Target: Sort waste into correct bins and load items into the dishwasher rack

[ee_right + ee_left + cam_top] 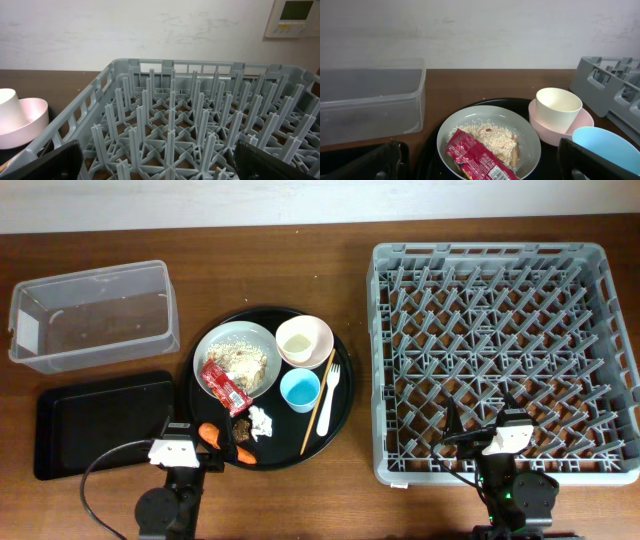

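A pale plate (250, 345) holds rice scraps (490, 136) and a red wrapper (224, 384). Beside it are a pink bowl (318, 330) holding a white cup (558, 106), a blue cup (300, 390), a white fork (333, 384) and chopsticks (320, 404). A tissue wad (260, 422), a dark lump (242, 430) and an orange spoon lie at the front. The grey rack (500, 350) is on the right. The clear tub (90, 315) and the black rectangular tray (100, 425) are on the left. My left gripper (185, 450) is open near the orange spoon. My right gripper (480, 422) is open over the rack's front.
A large round black tray (345, 415) carries the dishes and waste in the middle of the brown wooden table (280, 270). A black cable (100, 470) runs from the left arm over the front left. A wall stands behind the table.
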`<action>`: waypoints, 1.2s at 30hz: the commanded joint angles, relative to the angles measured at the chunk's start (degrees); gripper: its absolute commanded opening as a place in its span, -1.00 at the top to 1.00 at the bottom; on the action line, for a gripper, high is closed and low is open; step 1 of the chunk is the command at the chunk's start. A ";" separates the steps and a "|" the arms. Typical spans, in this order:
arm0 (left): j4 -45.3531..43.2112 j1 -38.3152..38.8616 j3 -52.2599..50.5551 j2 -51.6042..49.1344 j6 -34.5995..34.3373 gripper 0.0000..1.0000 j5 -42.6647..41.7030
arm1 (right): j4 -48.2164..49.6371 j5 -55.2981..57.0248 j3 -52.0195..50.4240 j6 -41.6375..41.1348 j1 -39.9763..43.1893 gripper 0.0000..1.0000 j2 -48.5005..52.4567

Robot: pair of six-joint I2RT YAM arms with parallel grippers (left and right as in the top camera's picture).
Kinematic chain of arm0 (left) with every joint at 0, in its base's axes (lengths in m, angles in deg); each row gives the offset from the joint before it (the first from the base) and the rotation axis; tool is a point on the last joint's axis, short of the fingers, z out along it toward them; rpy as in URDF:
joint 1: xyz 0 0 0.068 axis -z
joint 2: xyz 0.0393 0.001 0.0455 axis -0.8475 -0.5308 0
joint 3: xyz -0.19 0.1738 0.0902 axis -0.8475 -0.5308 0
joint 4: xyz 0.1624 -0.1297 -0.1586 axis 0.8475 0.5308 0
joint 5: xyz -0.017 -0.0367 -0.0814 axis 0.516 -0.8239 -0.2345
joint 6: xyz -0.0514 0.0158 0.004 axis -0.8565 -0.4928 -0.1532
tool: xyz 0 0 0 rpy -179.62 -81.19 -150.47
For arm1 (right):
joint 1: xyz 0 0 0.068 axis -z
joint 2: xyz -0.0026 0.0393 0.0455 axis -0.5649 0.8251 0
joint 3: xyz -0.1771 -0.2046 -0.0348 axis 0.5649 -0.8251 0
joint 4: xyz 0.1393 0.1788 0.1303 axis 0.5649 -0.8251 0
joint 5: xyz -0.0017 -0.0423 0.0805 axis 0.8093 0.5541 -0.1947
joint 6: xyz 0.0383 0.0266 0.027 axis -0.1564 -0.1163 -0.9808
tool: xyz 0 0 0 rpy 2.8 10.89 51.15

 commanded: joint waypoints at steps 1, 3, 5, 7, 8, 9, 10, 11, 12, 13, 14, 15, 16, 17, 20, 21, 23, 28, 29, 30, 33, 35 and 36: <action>0.09 0.11 -0.31 0.37 0.48 -0.98 -0.83 | -0.26 -0.13 -0.31 0.35 -0.50 -0.97 -0.42; 0.09 0.11 -0.33 0.37 0.48 -0.98 -0.85 | -0.24 -0.11 -0.31 0.35 -0.50 -0.97 -0.42; 0.09 0.11 -0.31 0.37 0.48 -0.99 -0.85 | -0.26 -0.11 -0.31 0.33 -0.50 -0.97 -0.42; 0.09 0.11 -0.31 0.37 0.48 -0.98 -0.85 | -0.24 -0.13 -0.31 0.33 -0.50 -0.98 -0.42; 0.09 0.11 -0.31 0.37 0.48 -0.98 -0.85 | -0.24 -0.11 -0.31 0.33 -0.50 -0.97 -0.42; 0.09 0.11 -0.33 0.37 0.48 -0.98 -0.85 | -0.24 -0.13 -0.31 0.33 -0.50 -0.97 -0.42; 0.09 0.11 -0.33 0.37 0.48 -0.98 -0.85 | -0.24 -0.11 -0.31 0.33 -0.50 -0.97 -0.42; 0.09 0.11 -0.31 0.37 0.48 -0.98 -0.85 | -0.24 -0.11 -0.31 0.33 -0.50 -0.97 -0.42; 0.09 0.11 -0.31 0.37 0.48 -0.98 -0.83 | -0.26 -0.11 -0.31 0.35 -0.50 -0.97 -0.42; 0.09 0.11 -0.33 0.37 0.48 -0.98 -0.85 | -0.26 -0.13 -0.31 0.33 -0.50 -0.97 -0.42; 0.09 0.11 -0.31 0.37 0.48 -0.98 -0.83 | -0.24 -0.11 -0.31 0.33 -0.50 -0.97 -0.42; 0.09 0.11 -0.33 0.37 0.48 -0.98 -0.85 | -0.26 -0.11 -0.31 0.35 -0.50 -0.97 -0.42; 0.09 0.11 -0.31 0.37 0.48 -0.98 -0.85 | -0.24 -0.11 -0.31 0.35 -0.50 -0.98 -0.42; 0.09 0.11 -0.33 0.37 0.48 -0.98 -0.85 | -0.26 -0.11 -0.31 0.35 -0.50 -0.98 -0.42; 0.07 0.11 -0.31 0.37 0.48 -0.98 -0.83 | -0.24 -0.13 -0.31 0.35 -0.50 -0.97 -0.42; 0.07 0.11 -0.31 0.37 0.48 -0.98 -0.83 | -0.24 -0.13 -0.31 0.33 -0.50 -0.97 -0.42; 0.07 0.11 -0.33 0.37 0.48 -0.98 -0.85 | -0.24 -0.11 -0.31 0.35 -0.50 -0.97 -0.42; 0.07 0.11 -0.31 0.37 0.48 -0.98 -0.85 | -0.24 -0.35 -0.31 0.33 -0.50 -0.97 -0.42; 0.07 0.11 -0.31 0.37 0.50 -0.98 -0.81 | -0.09 -0.61 -0.31 0.28 -0.50 -0.97 -0.42; 0.07 0.11 -0.31 0.37 0.44 -0.98 -0.92 | 0.17 -0.59 -0.31 -0.46 -0.50 -0.97 -0.42; 1.31 0.11 0.48 0.37 0.42 -0.98 -1.92 | -0.15 -5.75 -0.02 -7.26 -0.50 -0.97 -0.39; 5.16 0.11 3.54 0.15 0.00 -0.98 -1.86 | -4.13 -7.65 2.99 -7.21 -0.50 -0.97 -0.09; 8.52 0.11 6.56 -1.01 0.00 -0.98 -1.66 | -7.02 -7.65 5.20 -7.19 -0.46 -0.97 0.35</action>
